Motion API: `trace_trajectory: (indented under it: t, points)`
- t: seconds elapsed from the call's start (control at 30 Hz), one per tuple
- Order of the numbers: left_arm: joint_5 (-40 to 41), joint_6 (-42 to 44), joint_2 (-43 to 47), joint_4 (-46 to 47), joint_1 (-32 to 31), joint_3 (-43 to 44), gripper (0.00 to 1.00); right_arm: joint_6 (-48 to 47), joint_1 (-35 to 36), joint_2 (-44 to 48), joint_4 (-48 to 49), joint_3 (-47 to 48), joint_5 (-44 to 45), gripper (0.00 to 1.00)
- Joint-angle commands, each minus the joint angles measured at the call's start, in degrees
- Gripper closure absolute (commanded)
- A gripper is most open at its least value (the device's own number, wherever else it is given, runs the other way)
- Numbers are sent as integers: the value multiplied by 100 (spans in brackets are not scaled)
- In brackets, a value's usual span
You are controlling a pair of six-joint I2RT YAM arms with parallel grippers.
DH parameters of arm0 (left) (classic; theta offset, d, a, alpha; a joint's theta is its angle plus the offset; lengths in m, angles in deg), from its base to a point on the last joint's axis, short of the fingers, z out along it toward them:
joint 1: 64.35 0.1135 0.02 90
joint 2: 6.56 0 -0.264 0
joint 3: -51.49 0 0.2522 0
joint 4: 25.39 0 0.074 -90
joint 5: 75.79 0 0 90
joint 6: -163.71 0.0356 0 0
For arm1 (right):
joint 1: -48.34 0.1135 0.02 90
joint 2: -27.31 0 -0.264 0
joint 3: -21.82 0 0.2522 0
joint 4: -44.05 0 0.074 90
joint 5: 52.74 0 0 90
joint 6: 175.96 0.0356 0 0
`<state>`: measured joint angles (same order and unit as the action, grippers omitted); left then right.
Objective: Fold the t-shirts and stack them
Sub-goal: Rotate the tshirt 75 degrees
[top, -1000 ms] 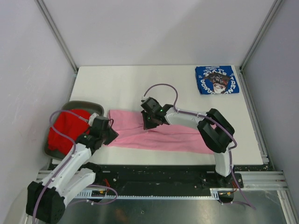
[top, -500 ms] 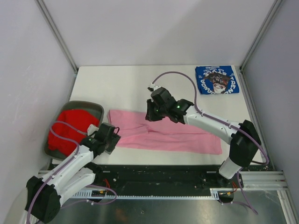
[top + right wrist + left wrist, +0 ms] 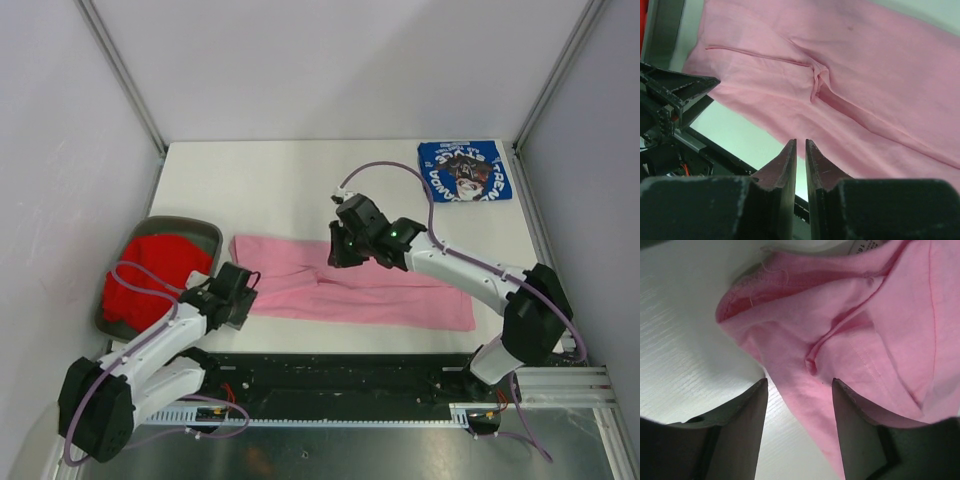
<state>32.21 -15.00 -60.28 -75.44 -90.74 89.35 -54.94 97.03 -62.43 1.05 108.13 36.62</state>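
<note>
Folding stage: the pink t-shirt [image 3: 350, 285] lies as a long narrow band across the near middle of the table [image 3: 270, 190]. Its left end is just beside the grey bin [image 3: 190, 225] and its right end reaches toward the near right. The lengthwise fold looks done; the crosswise folds look not yet made.
Left claw: the left gripper [image 3: 799, 390] is open, its jaws standing wide over the band's near-left corner. Cloth shows beyond and below the fingers, but nothing is pinched.
Right claw: the right gripper [image 3: 800, 145] is clenched to a thin slit with nothing in it. It hovers above the band's far edge near the middle, where the cloth puckers slightly.
Just changed: within the last second the left jaws opened wider, and that arm came down at the band's left end. The right arm lifted off the cloth and moved right and far. The band has settled flat.
Meaning: both arms are free, so the shirt seems ready for a fresh grasp on one end to fold it across.
Blue t-shirt [image 3: 465, 170]: folded, print up, in the far right corner, well apart from the band; probably the base of the stack.
Red t-shirt [image 3: 145, 280]: bunched inside the bin at the left, not yet folded.
</note>
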Motion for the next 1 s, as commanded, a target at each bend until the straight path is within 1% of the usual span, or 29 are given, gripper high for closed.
trace_trajectory:
  t: [0.0, 0.2, 0.43, 0.5, 0.8, 0.97]
  points:
    - [384, -290, -233, 125, -33, 155, 43, -41, -51, 364, 4, -84, 64, 83]
    - [469, -116, -759, 362, -28, 336, 45, -50, -116, 500, -66, -146, 64, 84]
    - [458, 465, -1758, 699, -20, 918, 45, -36, -259, 814, -157, -326, 350, 84]
    - [456, 773, -2095, 853, 10, 1154, 46, -35, -346, 933, -174, -417, 377, 84]
    - [399, 2312, -3668, 1034, 117, 2759, 48, -75, -1005, 1507, -179, -914, 187, 84]
    - [76, 3499, -4805, 1060, 394, 4118, 49, -165, -1451, 1717, -190, -1098, -11, 84]
